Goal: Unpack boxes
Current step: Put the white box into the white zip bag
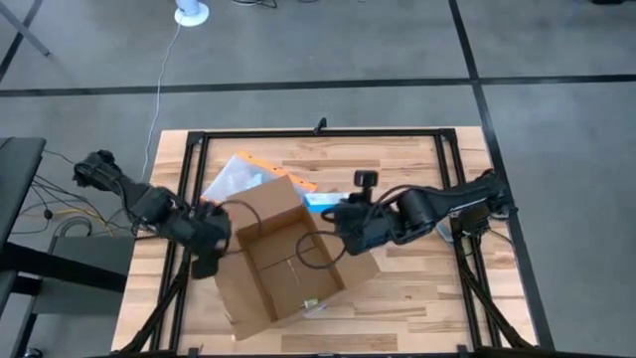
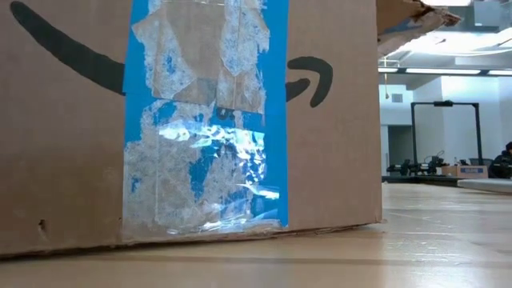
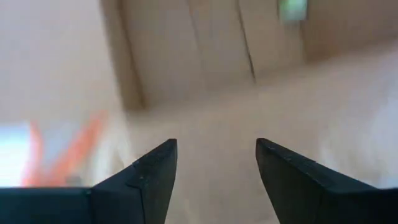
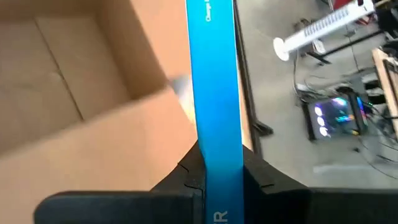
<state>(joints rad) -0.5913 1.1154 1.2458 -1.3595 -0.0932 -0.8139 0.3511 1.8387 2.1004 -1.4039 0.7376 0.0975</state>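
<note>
- Nearest the low camera: side wall of the cardboard box (image 2: 72,120), blue tape strip (image 2: 208,120) with torn clear tape over it, black printed curve. It fills most of that view.
- The box (image 1: 283,261) sits mid-table, turned at an angle, flaps open, mouth up. Inside looks almost bare; one small pale item (image 1: 310,301) lies at the near inner corner, can't identify it.
- Right gripper (image 1: 338,221) is at the box's right rim, clenched on a thin blue flat item (image 4: 214,93) held edge-on between the fingers, with white print I can't read.
- Left gripper (image 1: 204,234) is at the box's left wall, fingers (image 3: 149,177) spread, nothing between them. Looks like it's there to brace the box; contact can't be confirmed.
- Clear pouch with orange edge (image 1: 238,174) lies behind the box on the table (image 1: 417,298), partly tucked under it.
- Step, my read: taking contents out, blue item already out of the box.
- Next move calls for setting the item on bare wood.
- Room: open tabletop to the right and front-right of the box; black frame rail (image 1: 467,268) bounds it. The left side is tight: arm, box, rail.
</note>
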